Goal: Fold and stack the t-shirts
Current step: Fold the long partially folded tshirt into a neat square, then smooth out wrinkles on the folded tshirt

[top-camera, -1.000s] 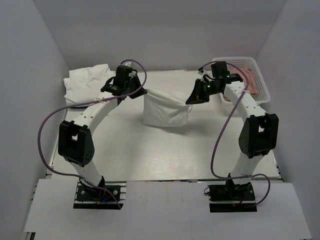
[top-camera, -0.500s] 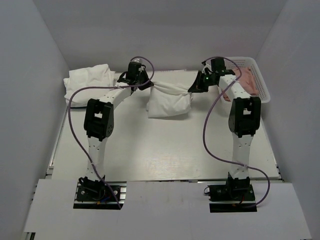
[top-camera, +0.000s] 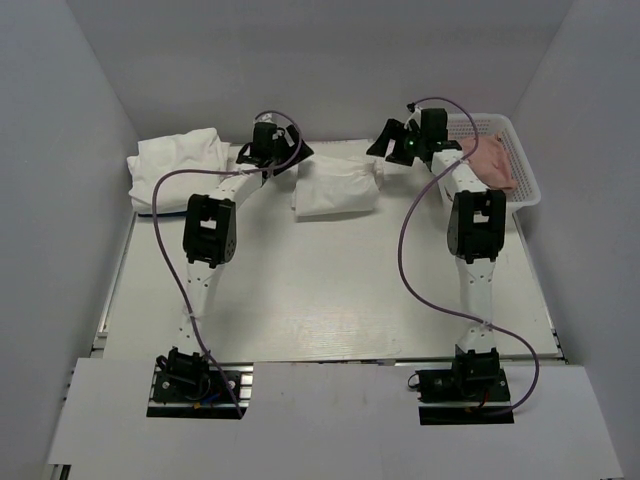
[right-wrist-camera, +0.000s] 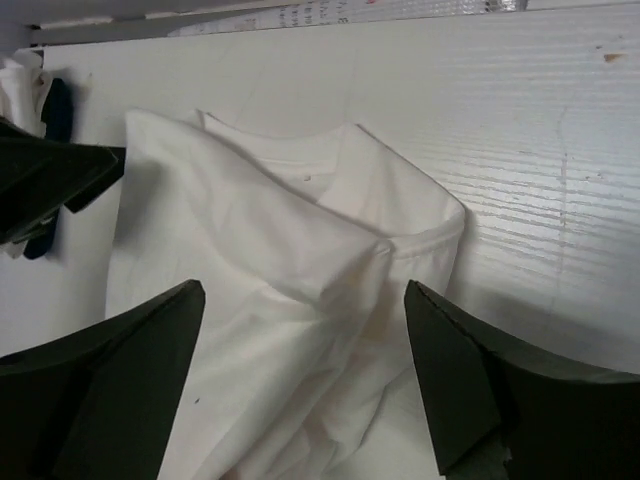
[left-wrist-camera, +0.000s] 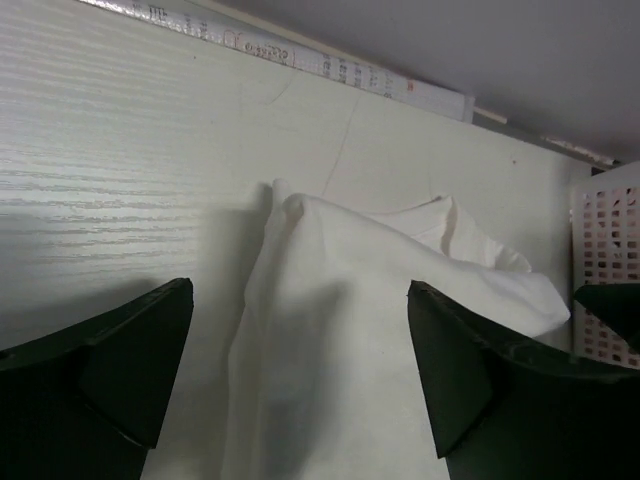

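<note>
A: Item 1, folded shirt point(top-camera: 335, 188). Where's it lying?
B: Flat on the table point(top-camera: 330, 290), at the 12 o'clock end, long axis running 9-to-3. Neckline is showing on top in the rt wrist cam.
A: Claws?
B: Left claw point(top-camera: 280, 150) is hanging just off the shirt's 10 o'clock corner, fingers apart, gripping nothing. Right claw point(top-camera: 388, 145) is hanging off the 2 o'clock corner, likewise spread and empty. Approx. equal reach.
A: Item 2?
B: Pile of shirts point(top-camera: 180, 165), sitting at 9 o'clock from item 1, well apart. Left arm is nearer it, so I'm judging any carry is going 3-to-9.
A: Surface, room?
B: Pale wood-grain top, looking smooth; cloth prob. sliding easily. Basket point(top-camera: 484, 118) w/ pink cloth point(top-camera: 492, 160) is sitting at 3 o'clock. Grey walls point(top-camera: 330, 60) are closing in on three sides, leaving little room beyond 12.
</note>
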You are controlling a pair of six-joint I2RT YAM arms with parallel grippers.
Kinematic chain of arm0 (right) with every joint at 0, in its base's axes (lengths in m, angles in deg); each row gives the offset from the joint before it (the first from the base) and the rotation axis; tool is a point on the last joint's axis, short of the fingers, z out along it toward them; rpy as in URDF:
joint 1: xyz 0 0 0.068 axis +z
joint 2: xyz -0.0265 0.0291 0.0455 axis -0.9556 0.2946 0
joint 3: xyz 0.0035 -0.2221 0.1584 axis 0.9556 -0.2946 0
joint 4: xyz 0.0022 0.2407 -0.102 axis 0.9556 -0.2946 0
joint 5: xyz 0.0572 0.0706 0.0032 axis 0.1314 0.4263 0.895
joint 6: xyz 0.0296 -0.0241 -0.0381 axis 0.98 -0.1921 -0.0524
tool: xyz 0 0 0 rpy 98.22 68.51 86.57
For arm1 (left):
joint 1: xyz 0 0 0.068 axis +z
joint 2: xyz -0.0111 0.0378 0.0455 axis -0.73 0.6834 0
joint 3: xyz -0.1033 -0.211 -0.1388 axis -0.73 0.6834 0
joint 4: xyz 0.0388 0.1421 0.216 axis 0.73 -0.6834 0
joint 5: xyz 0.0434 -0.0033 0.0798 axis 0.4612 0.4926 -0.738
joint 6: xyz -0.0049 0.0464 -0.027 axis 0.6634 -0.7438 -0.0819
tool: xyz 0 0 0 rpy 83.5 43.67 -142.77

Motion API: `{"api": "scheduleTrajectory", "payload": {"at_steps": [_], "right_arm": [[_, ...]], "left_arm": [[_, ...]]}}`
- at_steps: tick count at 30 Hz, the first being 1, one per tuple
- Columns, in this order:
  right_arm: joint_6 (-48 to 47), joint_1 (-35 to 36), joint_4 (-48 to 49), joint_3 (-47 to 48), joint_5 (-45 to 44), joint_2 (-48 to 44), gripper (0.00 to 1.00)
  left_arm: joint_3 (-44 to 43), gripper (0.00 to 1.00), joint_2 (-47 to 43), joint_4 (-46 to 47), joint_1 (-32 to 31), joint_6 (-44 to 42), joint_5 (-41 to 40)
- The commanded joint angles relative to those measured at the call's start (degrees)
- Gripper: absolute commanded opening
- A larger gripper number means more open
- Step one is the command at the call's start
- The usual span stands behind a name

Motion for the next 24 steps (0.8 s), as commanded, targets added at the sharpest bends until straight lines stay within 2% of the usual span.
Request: {"api": "scheduleTrajectory", "payload": {"at_steps": [1,5,9,12,14,17,18,20,24], "right_arm": [[-2.0,0.3,4.7,-1.8,3.8,-9.0,0.9],[-2.9,2.0,3.4,-5.8,6.4,-14.7,0.9],[-0.9,4.7,5.4,-12.4,9.6,-19.9,0.9],[3.9,6.2,11.8,-19.4,12.2,-21.9,0.9],[9.2,6.8,19.2,-25.8,13.5,-22.4,0.9],[16.6,6.3,27.5,-33.6,14.0,-23.0,0.9],[19.2,6.2,33.3,-36.1,13.3,-22.9,0.9],[20.0,5.5,34.2,-36.6,12.4,-21.0,0.9],[21.1,4.6,32.4,-36.4,13.0,-16.2,0.9]], "left_arm": [[-0.3,1.0,-7.6,2.3,0.5,-0.4,-0.2],[0.4,1.0,-11.8,0.3,0.5,-0.9,-0.8],[5.6,1.0,-16.9,-0.2,-0.6,-2.3,-0.1],[11.8,1.0,-19.7,1.3,-1.1,-2.3,2.9],[17.0,1.0,-21.1,6.0,-1.1,-0.6,6.9],[19.4,1.0,-19.3,8.5,-1.1,2.4,11.0],[19.4,1.0,-18.3,11.1,-1.6,3.1,12.4],[20.2,1.0,-15.7,14.1,-1.7,5.5,16.7],[16.7,1.0,-7.9,15.1,-2.3,7.0,18.0]]}}
